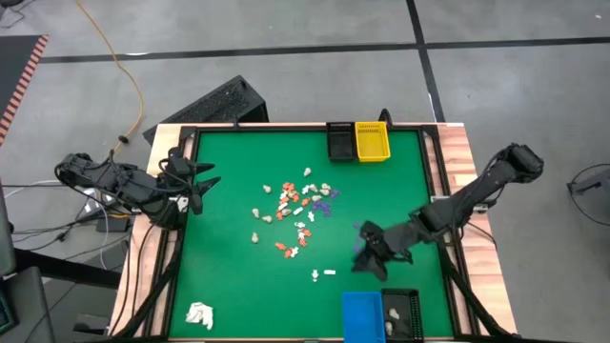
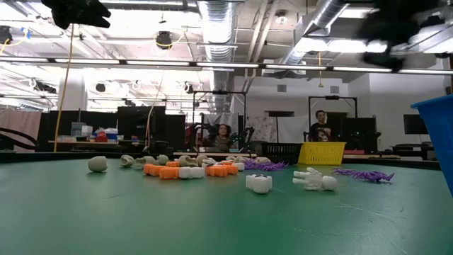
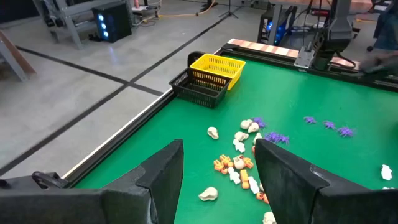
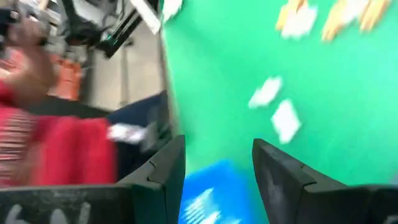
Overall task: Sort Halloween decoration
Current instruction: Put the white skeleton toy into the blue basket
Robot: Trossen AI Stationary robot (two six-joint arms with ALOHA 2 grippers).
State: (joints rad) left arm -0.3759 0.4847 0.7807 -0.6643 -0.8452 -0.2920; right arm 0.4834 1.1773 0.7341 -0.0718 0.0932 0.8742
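Here I see the Halloween decoration (image 1: 295,211) scattered mid-counter (image 1: 229,276). My right claw (image 1: 370,255) hangs spread and empty near the blue bin (image 1: 361,316). My left claw (image 1: 197,183) waits spread at the counter's left edge.

Bright ceiling strip lights (image 2: 233,18) washed my table (image 1: 238,276) evenly, leaving only soft shadows. My right wrist picture was smeared with motion blur; my right hand (image 1: 370,255) blurred overhead too. The low view stayed hazy up close.
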